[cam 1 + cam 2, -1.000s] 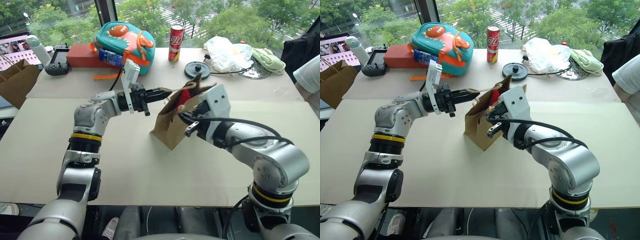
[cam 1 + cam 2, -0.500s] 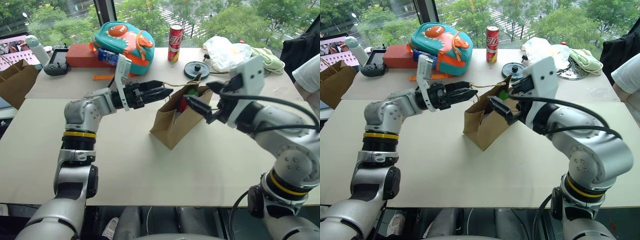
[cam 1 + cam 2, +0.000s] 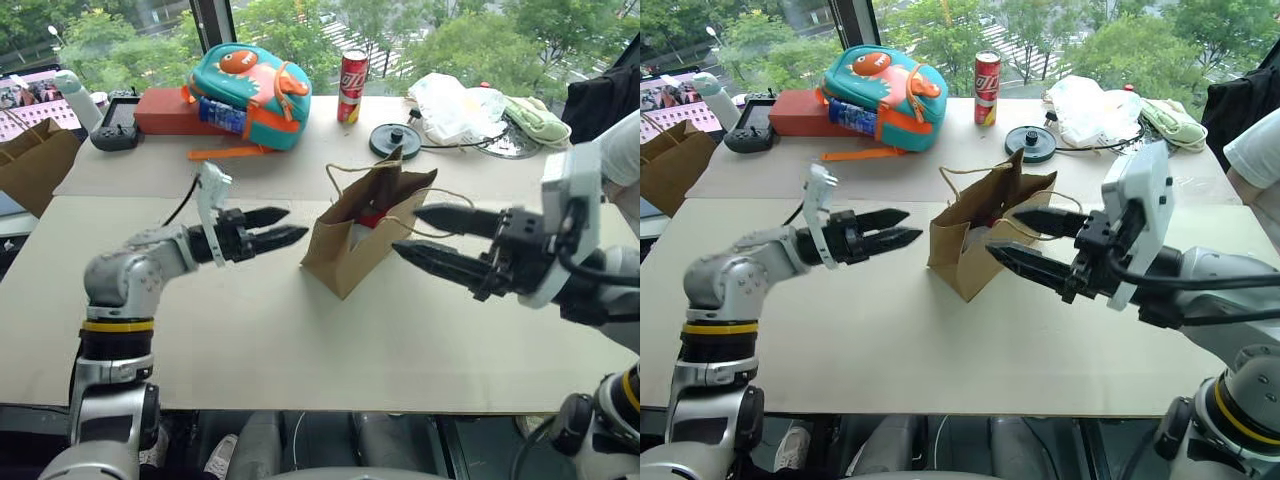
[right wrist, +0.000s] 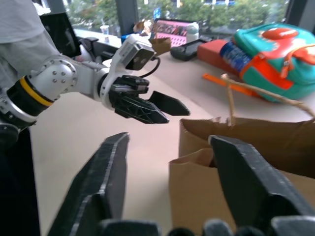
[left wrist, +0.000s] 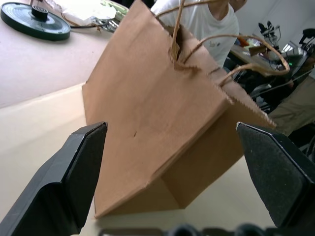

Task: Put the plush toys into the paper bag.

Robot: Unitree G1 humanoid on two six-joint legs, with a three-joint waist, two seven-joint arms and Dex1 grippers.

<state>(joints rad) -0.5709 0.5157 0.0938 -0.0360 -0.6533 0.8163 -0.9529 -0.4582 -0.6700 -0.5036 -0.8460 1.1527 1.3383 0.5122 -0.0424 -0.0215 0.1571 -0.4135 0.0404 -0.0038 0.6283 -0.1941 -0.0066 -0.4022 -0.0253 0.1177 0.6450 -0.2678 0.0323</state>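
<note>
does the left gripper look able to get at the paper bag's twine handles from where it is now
Probably yes. The left gripper is open and apart from the paper bag, pointing at its side with only bare table between them. The twine handles stand free above the rim; the right gripper sits at the bag's right side.

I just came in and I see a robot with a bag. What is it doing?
The robot is packing plush toys into the paper bag, which stands on the table. Something red shows inside the bag's mouth. The left pincer and the right pincer are open, one on each side of the bag, holding nothing. A fish backpack and a soda can sit further back.
</note>
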